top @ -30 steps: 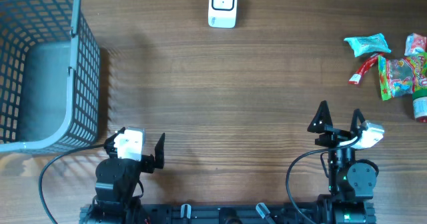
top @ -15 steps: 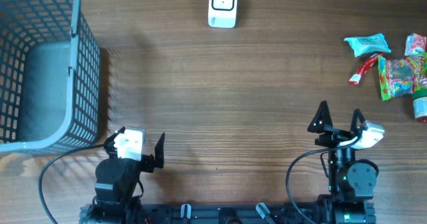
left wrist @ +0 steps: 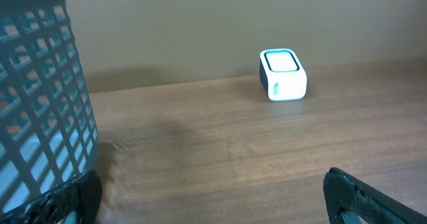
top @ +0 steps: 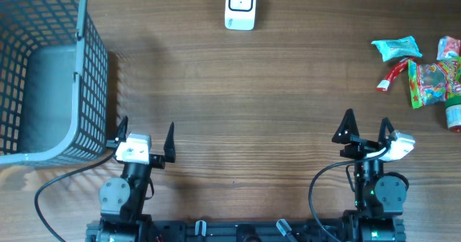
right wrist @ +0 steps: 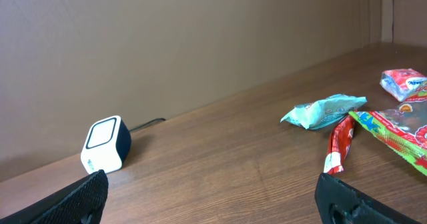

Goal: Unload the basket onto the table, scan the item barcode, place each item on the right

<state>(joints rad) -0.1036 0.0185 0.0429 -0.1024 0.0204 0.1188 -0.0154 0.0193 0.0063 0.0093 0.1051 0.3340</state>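
The white barcode scanner (top: 240, 6) stands at the table's far edge, lit face up, and shows in both wrist views (left wrist: 283, 75) (right wrist: 105, 144). The items lie at the far right: a teal packet (top: 397, 48) (right wrist: 324, 111), a red sachet (top: 392, 76) (right wrist: 339, 144), a colourful green packet (top: 431, 80) and a red-and-white packet (top: 448, 47). My left gripper (top: 146, 129) (left wrist: 213, 204) is open and empty near the front left. My right gripper (top: 367, 123) (right wrist: 212, 201) is open and empty near the front right, well short of the packets.
A grey mesh basket (top: 94, 76) (left wrist: 40, 97) fills the left side, just beside my left gripper. A small bottle (top: 454, 116) sits at the right edge. A black cable runs from the scanner along the back wall.
My left gripper has swung forward and straightened, now pointing at the far edge with both fingers showing. The right arm and the items have not moved.
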